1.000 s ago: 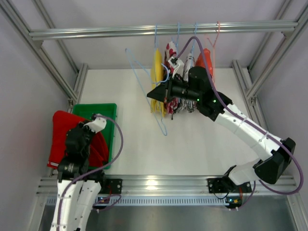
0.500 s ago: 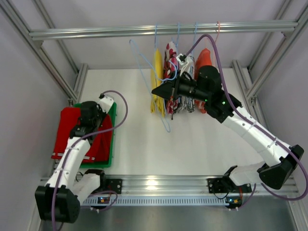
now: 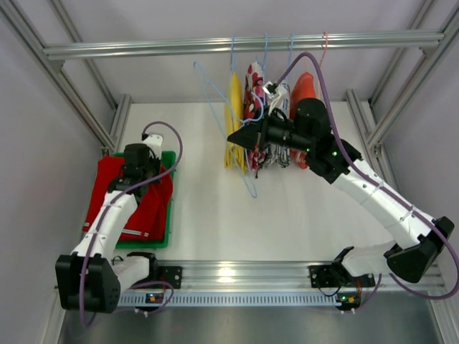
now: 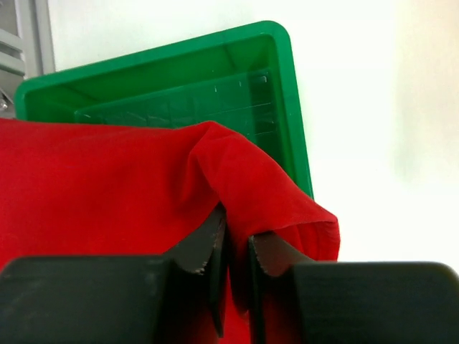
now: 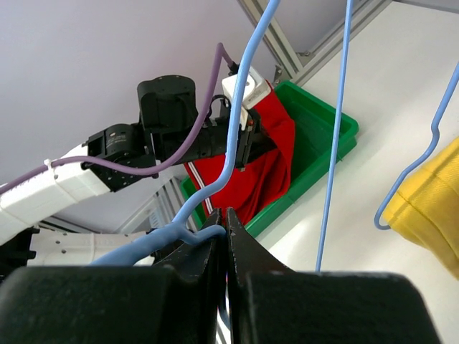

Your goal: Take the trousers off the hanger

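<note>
- Red trousers (image 3: 133, 204) now lie spread over the green bin (image 3: 168, 228). A moment ago they sat bunched over the bin's left rim, and the left arm has stretched out along them since.
- Off their hanger already, they cover most of the bin, and one side hangs past its left rim.
- Left claw (image 4: 233, 236) pinches a raised fold of that red cloth. Its jaws are close together with a thin slit between them, so it looks about to let go.
- Yellow trousers (image 3: 234, 115) are not yet removed and hang from a hanger on the rail (image 3: 143, 49).
- Right claw (image 5: 224, 226) is pressed together on the wire of a bare blue hanger (image 5: 231, 129). It holds the hanger out from the row, probably to steady it or clear it away.
- That arm has barely shifted over the last half second.
- Three more garments hang right of the yellow pair, two patterned (image 3: 254, 79) and one orange-red (image 3: 305, 89). The right arm covers their lower halves.
- Which wire belongs to which hanger is hard to tell from above, and the bin floor under the red cloth is hidden.
</note>
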Controlling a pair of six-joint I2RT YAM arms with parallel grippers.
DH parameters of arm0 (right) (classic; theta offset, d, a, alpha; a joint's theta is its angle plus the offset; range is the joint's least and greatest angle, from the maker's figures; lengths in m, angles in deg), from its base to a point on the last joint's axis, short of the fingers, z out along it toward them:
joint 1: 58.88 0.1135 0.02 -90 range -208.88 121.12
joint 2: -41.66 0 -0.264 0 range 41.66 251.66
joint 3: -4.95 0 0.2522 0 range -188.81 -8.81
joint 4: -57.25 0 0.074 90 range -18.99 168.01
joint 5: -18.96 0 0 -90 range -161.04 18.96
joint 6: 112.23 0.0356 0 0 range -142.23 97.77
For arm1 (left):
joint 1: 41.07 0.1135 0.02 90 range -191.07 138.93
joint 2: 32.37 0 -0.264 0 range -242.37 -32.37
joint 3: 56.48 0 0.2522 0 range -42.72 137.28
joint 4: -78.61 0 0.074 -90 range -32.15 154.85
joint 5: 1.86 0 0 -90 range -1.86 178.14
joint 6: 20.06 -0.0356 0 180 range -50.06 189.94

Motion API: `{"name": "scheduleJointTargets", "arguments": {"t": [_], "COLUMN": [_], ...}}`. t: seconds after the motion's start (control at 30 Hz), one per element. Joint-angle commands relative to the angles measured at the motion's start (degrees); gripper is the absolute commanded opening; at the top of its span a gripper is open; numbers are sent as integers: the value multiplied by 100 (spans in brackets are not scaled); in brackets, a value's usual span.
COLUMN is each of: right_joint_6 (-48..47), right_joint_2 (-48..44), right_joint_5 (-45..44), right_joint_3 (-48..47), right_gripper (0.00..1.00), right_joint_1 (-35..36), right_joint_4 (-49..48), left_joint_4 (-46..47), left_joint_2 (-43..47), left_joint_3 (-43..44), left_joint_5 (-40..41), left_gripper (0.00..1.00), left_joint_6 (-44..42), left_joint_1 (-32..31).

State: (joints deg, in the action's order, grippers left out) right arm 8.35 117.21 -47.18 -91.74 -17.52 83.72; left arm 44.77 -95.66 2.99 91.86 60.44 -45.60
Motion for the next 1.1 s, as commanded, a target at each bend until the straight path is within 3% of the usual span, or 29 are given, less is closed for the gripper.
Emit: {"name": "scheduleJointTargets", "arguments": {"t": [0.0,0.03,0.07,0.13,0.17,0.2,0.37,0.7,1.07], "right_joint_6": [-132,-150,-167,-272,-368,-422,-852,-2127,-2443], "right_joint_2": [-347,-383,-435,-593,-655,-812,-1445,-2886,-4214], "right_joint_5": [-39,-74,-92,-136,-144,-153,-170,-1505,-2068], "right_joint_3": [-320,-328,-337,-355,-355,-355,-241,5,137], "right_gripper": [0,0,0,0,0,0,0,0,0], "right_joint_1": [-58,-58,-58,-58,-58,-58,-58,-119,-1701], "right_joint_4": [-32,-32,-49,-67,-32,-23,12,1127,3236], "left_joint_4": [593,566,540,479,461,461,320,65,320], "left_joint_2": [-25,-43,-52,53,201,298,1019,1468,1284], "left_joint_3": [350,368,394,421,430,438,570,1141,1484], "left_joint_5": [-224,-249,-267,-337,-329,-311,-609,-1005,-1216], "left_gripper": [17,22,41,60,93,99,99,99,99], "left_joint_6": [712,756,800,853,879,897,923,669,387], "left_joint_1": [-3,-3,-3,-3,-3,-3,-3,-3,-3]}}
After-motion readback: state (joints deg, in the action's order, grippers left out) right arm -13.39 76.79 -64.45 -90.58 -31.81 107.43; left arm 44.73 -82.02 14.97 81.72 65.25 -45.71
